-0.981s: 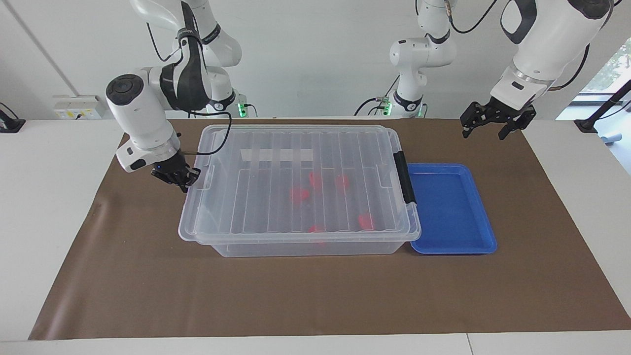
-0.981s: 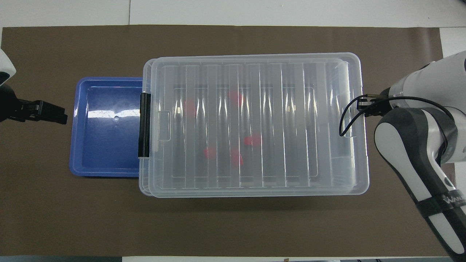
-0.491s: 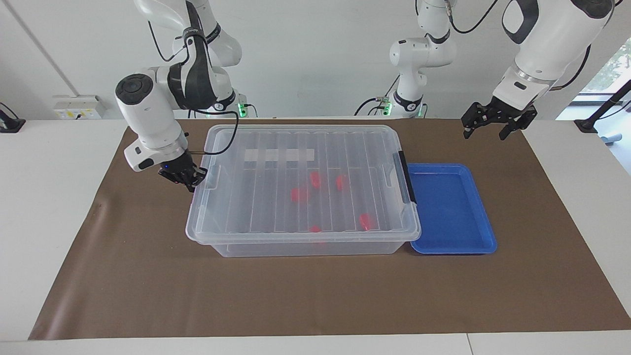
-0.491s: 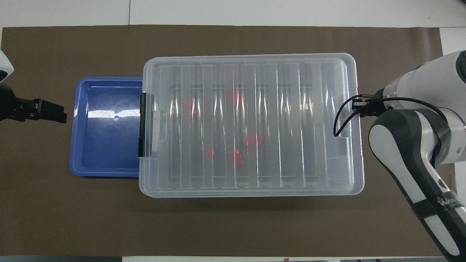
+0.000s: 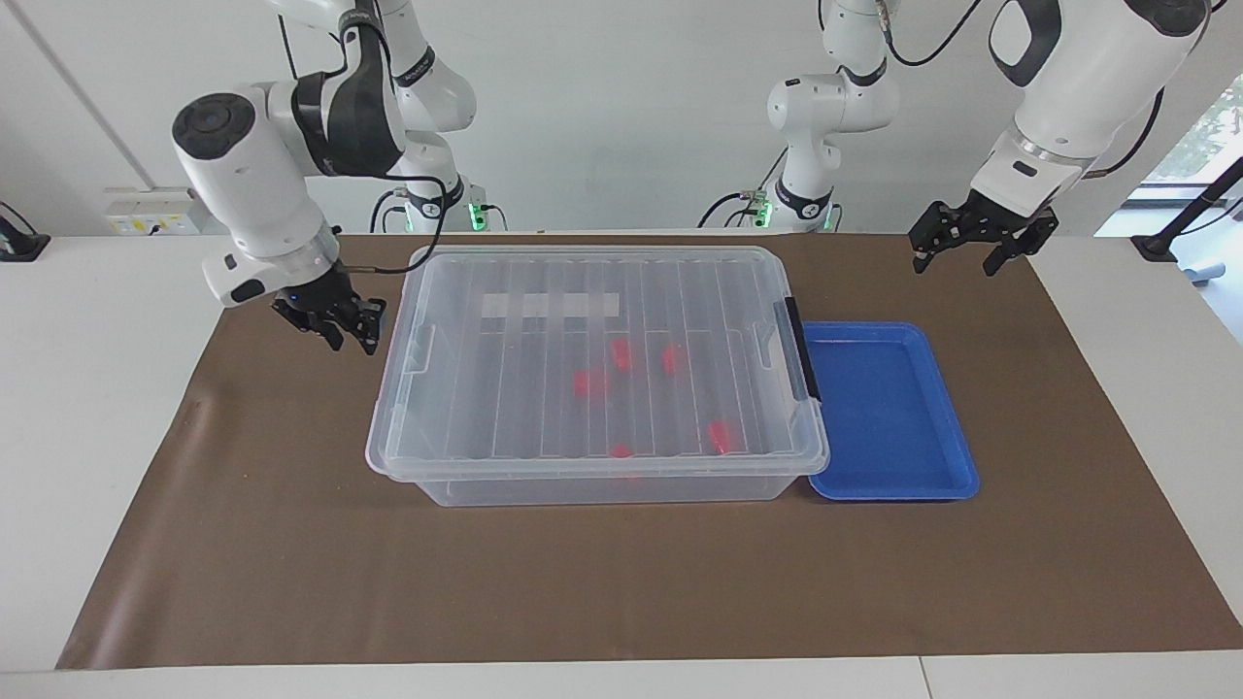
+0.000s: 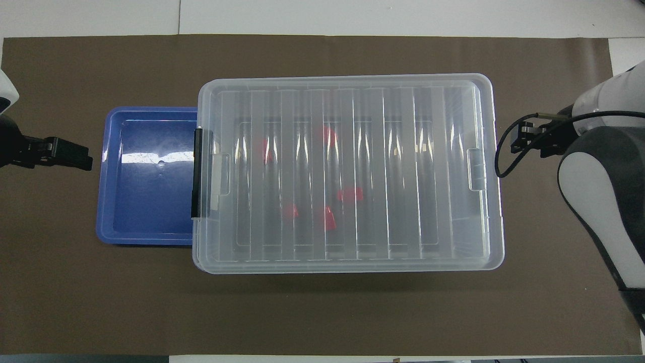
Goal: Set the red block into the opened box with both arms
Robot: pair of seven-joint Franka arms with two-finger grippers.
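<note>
Brown mat (image 5: 621,582) covers white table (image 5: 87,408); white wall (image 5: 621,107).

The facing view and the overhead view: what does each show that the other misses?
Only the facing view shows the box's side wall, the arms' upper parts and the wall sockets. Only the overhead view shows the lid flat-on, squared to the rim. Both show red blocks under the lid, the blue tray, the right gripper beside the box, and the left gripper waiting, open.

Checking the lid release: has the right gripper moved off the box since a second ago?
Yes. The right gripper has pulled away from the box lid's end, straight up.
</note>
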